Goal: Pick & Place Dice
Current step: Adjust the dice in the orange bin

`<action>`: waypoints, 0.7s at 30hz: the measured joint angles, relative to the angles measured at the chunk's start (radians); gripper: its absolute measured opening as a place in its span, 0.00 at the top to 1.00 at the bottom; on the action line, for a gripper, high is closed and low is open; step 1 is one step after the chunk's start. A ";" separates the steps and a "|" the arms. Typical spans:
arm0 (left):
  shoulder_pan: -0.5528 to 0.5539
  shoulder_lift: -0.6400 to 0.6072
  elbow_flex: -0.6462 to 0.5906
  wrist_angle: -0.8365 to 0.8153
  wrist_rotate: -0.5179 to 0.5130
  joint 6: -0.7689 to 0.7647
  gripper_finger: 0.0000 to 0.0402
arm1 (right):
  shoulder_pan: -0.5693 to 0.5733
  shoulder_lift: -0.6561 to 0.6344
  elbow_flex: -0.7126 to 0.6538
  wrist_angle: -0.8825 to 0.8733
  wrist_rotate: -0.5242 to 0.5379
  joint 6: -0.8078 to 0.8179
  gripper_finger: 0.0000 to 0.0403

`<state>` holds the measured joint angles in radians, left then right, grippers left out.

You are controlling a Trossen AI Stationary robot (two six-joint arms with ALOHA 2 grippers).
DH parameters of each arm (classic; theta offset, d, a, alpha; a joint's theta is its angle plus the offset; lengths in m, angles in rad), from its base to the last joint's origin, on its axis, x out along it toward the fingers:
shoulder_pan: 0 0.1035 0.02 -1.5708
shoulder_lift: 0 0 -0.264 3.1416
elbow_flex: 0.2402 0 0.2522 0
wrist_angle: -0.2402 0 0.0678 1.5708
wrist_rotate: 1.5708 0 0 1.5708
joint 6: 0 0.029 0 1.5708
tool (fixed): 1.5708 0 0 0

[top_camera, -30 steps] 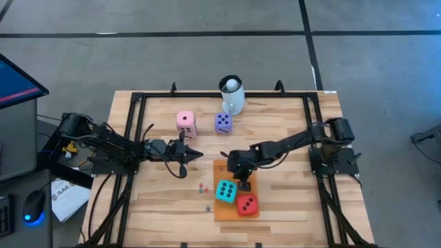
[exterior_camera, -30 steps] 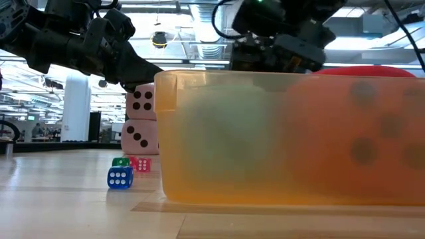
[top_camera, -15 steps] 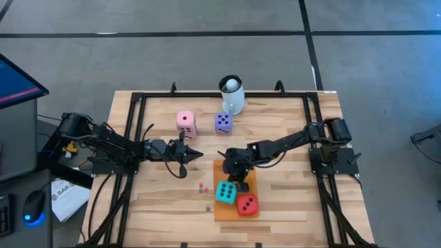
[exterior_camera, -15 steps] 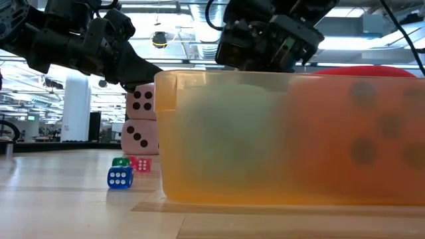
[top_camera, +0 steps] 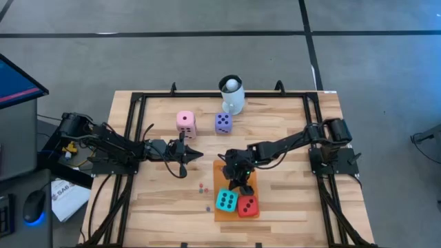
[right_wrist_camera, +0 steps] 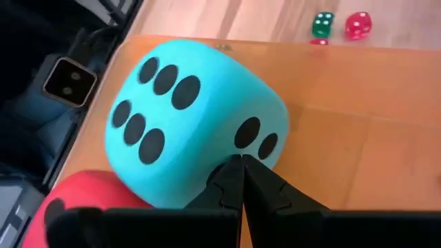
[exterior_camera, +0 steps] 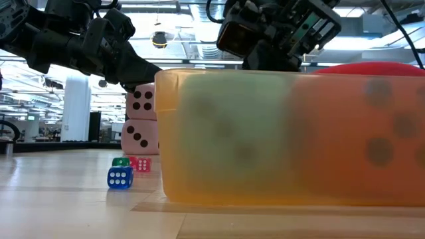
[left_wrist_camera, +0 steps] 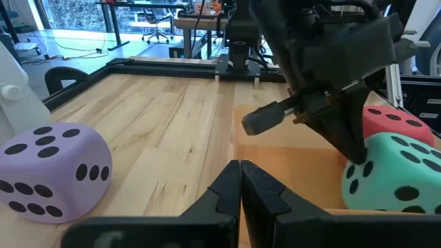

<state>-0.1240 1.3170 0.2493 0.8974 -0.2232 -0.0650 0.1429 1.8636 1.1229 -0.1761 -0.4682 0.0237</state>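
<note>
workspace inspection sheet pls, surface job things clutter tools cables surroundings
surface: wooden table inside a black frame.
job's things: teal die and red die side by side in the orange tray; pink die and purple die on bare wood; tiny dice beside the tray.
clutter: white mug with a ball at the far edge.
grippers: right tool shut, tip against the teal die; left tool shut, holding nothing, over bare wood.
cables: black cables along the left arm.
surroundings: grey floor, a monitor, mouse and papers by the left edge.
</note>
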 joint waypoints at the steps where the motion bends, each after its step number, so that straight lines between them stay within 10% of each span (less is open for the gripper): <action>1: 0.000 0.000 0.000 0.000 0.000 0.000 1.00 | 0.000 0.004 0.000 0.000 0.007 0.009 1.00; 8: 0.000 0.000 0.000 0.000 0.000 0.000 1.00 | -0.015 0.004 -0.001 0.022 0.098 0.029 1.00; 21: 0.000 0.000 0.000 0.000 0.000 0.000 1.00 | 0.007 0.008 0.000 0.054 -0.054 0.021 1.00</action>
<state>-0.1238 1.3170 0.2493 0.8978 -0.2230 -0.0650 0.1495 1.8713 1.1225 -0.1223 -0.5225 0.0444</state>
